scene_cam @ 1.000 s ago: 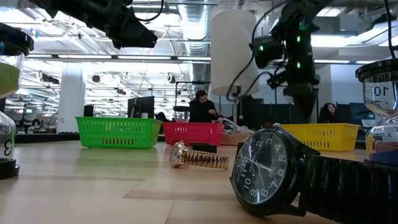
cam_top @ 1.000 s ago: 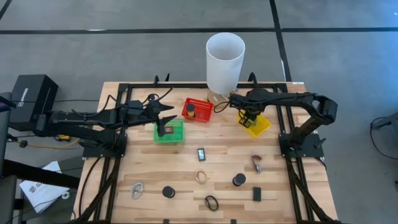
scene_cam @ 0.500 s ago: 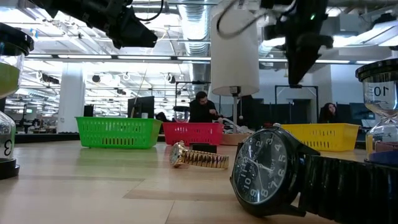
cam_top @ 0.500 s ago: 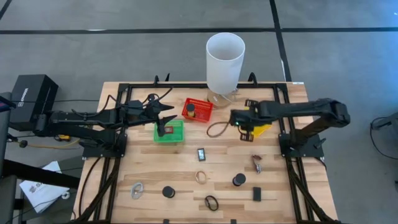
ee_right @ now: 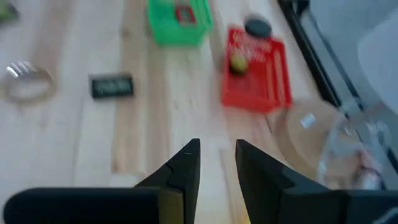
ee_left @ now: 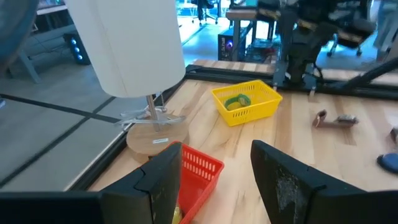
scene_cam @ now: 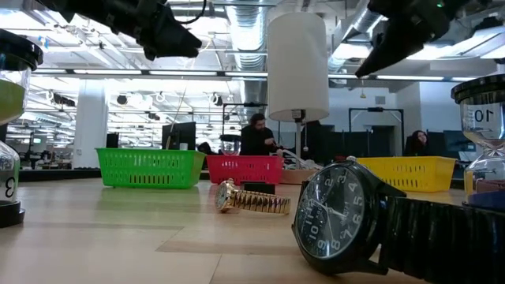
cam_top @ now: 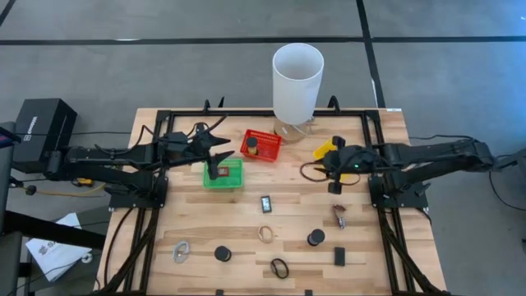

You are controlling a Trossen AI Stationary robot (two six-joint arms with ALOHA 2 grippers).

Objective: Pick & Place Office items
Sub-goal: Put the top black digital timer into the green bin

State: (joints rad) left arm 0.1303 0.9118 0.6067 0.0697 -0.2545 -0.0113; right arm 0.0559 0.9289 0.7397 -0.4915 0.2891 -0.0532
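A: Office items, the small loops, black discs [cam_top: 223,253] and rectangular pieces, lie scattered on the front half of the wooden tabletop [cam_top: 197,222] seen from above?
B: Yes. The left gripper [cam_top: 220,148] hangs by the green basket [cam_top: 224,174]; the right gripper [cam_top: 330,170] hovers beside the yellow basket [cam_top: 325,150].
A: At table height?
B: A black wristwatch [scene_cam: 347,217] up close, a gold one [scene_cam: 251,200] behind.
A: Wrist views?
B: Left jaws stand wide and empty; right jaws narrow, holding nothing.

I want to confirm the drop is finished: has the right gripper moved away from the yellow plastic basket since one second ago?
Yes. In the high view the right gripper has moved off the yellow plastic basket, toward the table's near edge.
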